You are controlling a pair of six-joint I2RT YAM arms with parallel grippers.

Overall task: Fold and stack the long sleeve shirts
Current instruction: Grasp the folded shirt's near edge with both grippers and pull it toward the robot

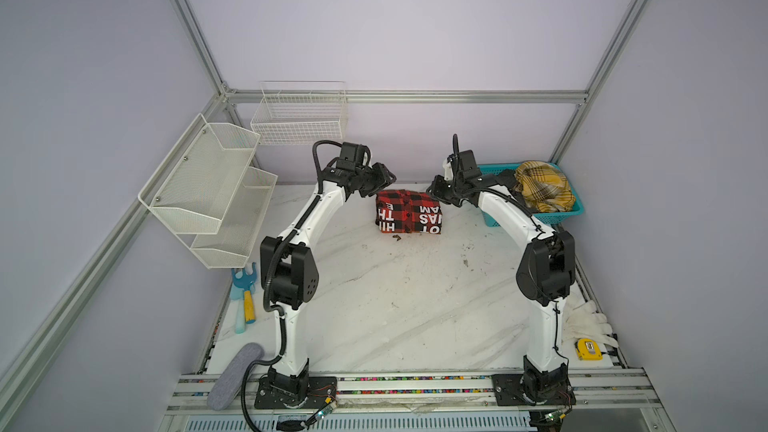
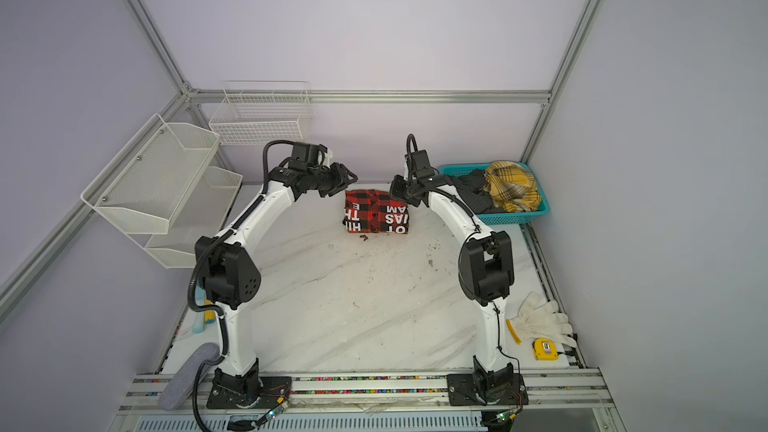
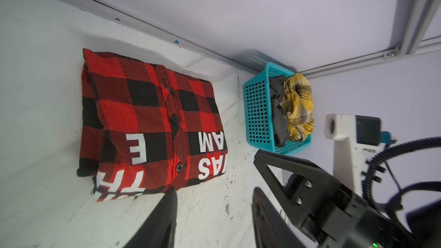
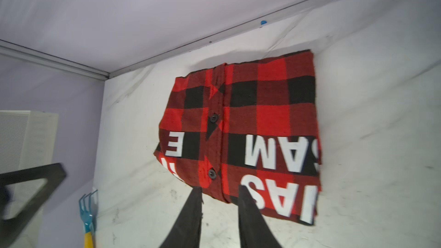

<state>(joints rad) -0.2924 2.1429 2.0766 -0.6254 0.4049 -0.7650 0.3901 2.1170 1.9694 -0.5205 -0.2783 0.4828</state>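
The red-and-black checked shirt (image 1: 409, 213) (image 2: 376, 213) with white letters lies folded into a small rectangle at the back middle of the table (image 1: 407, 297). My left gripper (image 1: 384, 182) (image 3: 214, 189) hovers off its left back corner, jaws apart and empty. Over the right back corner my right gripper (image 1: 434, 193) (image 4: 219, 188) hangs with a narrower gap, gripping nothing; the shirt (image 4: 241, 134) lies beyond its tips. A mustard plaid garment (image 2: 513, 184) (image 3: 298, 106) and a dark grey one (image 2: 473, 191) (image 3: 278, 115) sit crumpled in a teal basket (image 2: 511, 218).
White mesh shelves (image 1: 208, 189) and a wire basket (image 1: 299, 118) hang at the back left. A blue rake with a yellow handle (image 1: 245, 292) lies at the left edge. White gloves (image 2: 540, 320) and a yellow tape measure (image 2: 545, 349) lie at the front right, a grey pad (image 1: 235, 374) at the front left.
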